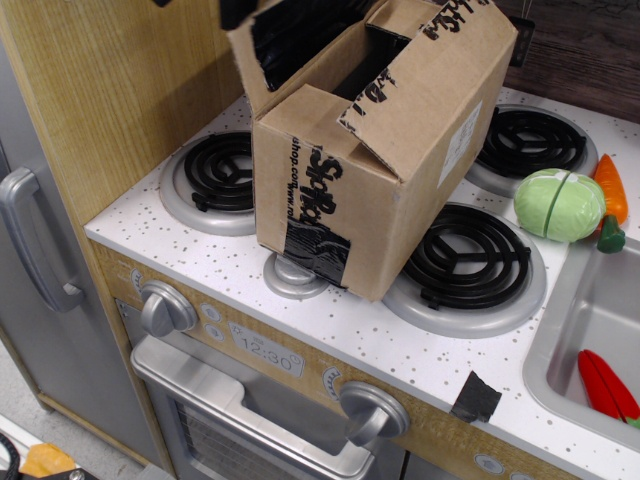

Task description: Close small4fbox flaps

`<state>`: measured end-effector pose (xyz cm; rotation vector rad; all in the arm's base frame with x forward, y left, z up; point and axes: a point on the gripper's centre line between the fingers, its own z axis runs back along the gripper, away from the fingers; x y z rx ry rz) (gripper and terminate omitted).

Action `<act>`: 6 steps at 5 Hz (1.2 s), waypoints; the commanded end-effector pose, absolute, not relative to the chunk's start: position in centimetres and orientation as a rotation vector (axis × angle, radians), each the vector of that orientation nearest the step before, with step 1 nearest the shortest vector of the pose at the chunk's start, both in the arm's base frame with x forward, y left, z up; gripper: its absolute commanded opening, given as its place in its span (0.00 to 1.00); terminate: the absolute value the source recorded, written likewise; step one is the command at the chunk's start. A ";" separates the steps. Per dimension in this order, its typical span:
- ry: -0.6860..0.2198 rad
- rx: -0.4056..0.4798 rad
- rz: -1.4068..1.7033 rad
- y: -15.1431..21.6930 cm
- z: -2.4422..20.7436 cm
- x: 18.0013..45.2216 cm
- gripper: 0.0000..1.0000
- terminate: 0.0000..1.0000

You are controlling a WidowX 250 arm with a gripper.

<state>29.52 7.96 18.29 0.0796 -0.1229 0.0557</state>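
Only a dark edge of the gripper (238, 10) shows at the top of the frame, so whether its fingers are apart or together cannot be told; it sits at the upper edge of the left flap (290, 45), which stands raised just below it. Below and right of the gripper, the small4fbox (370, 190) rests on the toy stove top (200, 250) between the burners (215, 172). The corrugated cardboard is probably light and stiff, hinging at the creases, so flaps are best pushed near their free edges.
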 end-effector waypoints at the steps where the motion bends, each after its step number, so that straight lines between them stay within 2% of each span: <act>1: -0.147 0.033 0.019 5.6 18.4 28.9 1.00 0.00; 4: -0.117 -0.037 -0.009 4.7 14.9 29.4 1.00 0.00; 6: -0.128 -0.071 0.004 2.8 14.0 29.4 1.00 0.00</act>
